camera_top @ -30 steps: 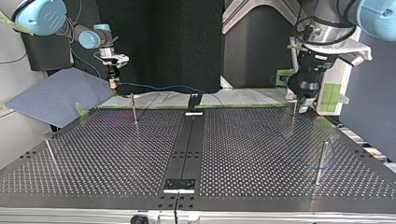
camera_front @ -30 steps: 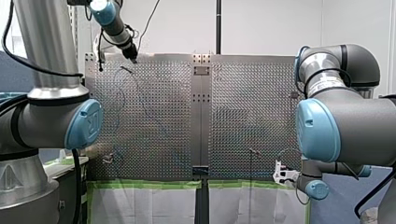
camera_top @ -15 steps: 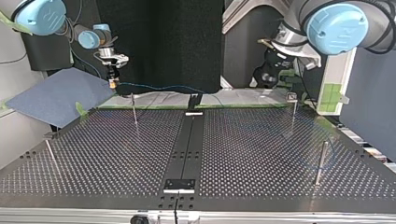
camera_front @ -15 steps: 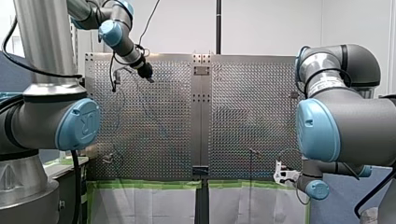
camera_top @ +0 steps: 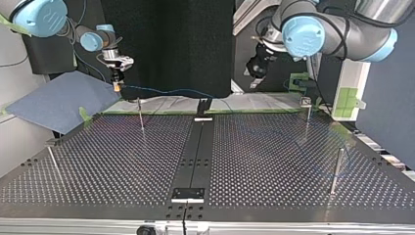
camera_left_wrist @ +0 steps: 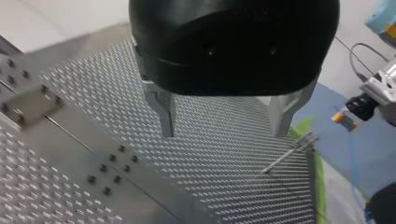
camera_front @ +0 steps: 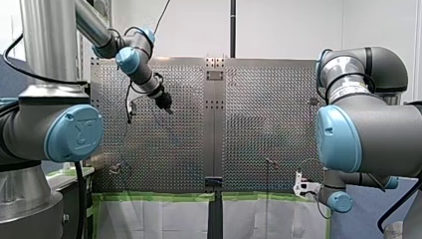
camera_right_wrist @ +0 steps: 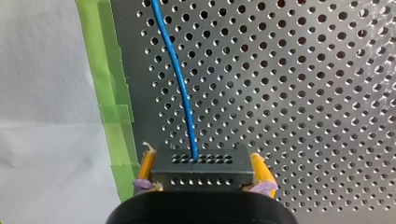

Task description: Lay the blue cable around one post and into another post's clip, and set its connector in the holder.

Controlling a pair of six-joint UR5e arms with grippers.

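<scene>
My left arm's black gripper (camera_front: 168, 108) hangs in the front view's upper left, metal fingers (camera_left_wrist: 164, 112) spread apart. My right arm's gripper (camera_front: 300, 188), lower right, pinches yellow-padded fingers (camera_right_wrist: 147, 164) on a black perforated connector (camera_right_wrist: 201, 176).

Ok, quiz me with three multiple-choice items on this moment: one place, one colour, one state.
1. Where is the connector? A in the holder; B between my right gripper's fingers; C loose on the table.
2. What colour is the tape at the table's edge? A red; B white; C green.
3. How is my left gripper? A open, empty; B shut on the cable; C shut on a post.
Answers: B, yellow pads clamp it; C, a green strip; A, metal fingers apart, nothing between.
</scene>
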